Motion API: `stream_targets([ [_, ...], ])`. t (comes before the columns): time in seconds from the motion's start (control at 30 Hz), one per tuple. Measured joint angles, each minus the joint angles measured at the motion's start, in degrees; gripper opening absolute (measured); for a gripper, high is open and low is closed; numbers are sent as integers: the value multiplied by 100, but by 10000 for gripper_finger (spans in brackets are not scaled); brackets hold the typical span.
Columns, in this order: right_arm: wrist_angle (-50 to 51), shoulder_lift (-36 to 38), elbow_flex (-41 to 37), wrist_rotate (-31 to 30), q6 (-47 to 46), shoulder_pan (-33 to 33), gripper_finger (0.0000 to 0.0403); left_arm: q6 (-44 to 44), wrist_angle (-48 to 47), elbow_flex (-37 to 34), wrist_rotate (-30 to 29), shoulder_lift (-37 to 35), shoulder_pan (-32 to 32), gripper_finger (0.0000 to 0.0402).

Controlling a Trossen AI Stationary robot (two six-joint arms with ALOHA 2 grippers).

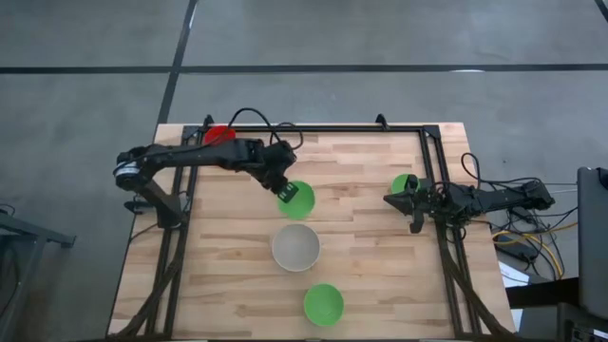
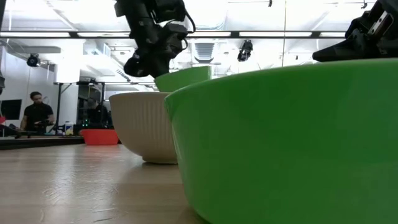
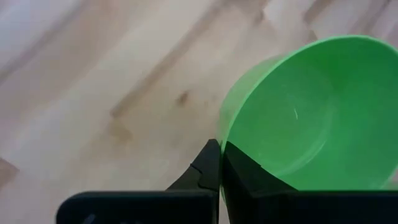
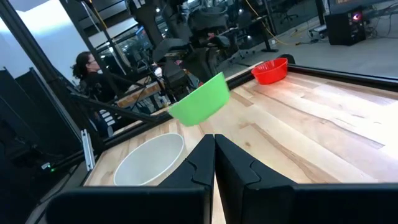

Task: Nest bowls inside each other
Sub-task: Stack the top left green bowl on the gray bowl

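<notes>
My left gripper [image 1: 282, 193] is shut on a bright green bowl [image 1: 297, 198] and holds it above the middle of the table, beyond the whitish-grey bowl [image 1: 296, 247]. A second green bowl [image 1: 323, 304] stands near the front edge and fills the foreground of the low view [image 2: 286, 143]. A third green bowl [image 1: 403, 182] stands at the right, just beyond my right gripper [image 1: 391, 199], which is shut and holds nothing. The red bowl [image 1: 218, 135] stands at the far left corner. My left gripper pinches the green bowl's rim [image 3: 222, 134], with one finger [image 3: 249, 177] inside the bowl and the other [image 3: 208, 165] on its outer wall. The fingers slant down from the table's left. The bowl hangs lifted clear of the table, tilted, beside the fingers [image 4: 199, 99].
A black metal frame [image 1: 432, 161] runs along the table's far, left and right edges. Cables [image 1: 513, 228] lie beyond the right edge. People [image 2: 36, 115] stand in the room behind the table. Bare wood [image 1: 218, 275] lies left of the whitish-grey bowl.
</notes>
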State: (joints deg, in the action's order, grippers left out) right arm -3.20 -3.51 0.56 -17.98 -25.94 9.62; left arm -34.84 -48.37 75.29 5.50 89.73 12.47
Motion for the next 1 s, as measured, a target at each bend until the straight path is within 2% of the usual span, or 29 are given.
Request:
stream_targets([
  [0.2,0,0,-2,-1,-1,-1,8,48,-503,-6,365,-52,-391,3],
  [0.73,-2,2,-1,-1,-1,-1,8,293,-477,-61,136,-264,-1463,4],
  [1.0,-1,2,0,-2,0,-1,8,586,-18,-63,-20,-172,-1574,3],
])
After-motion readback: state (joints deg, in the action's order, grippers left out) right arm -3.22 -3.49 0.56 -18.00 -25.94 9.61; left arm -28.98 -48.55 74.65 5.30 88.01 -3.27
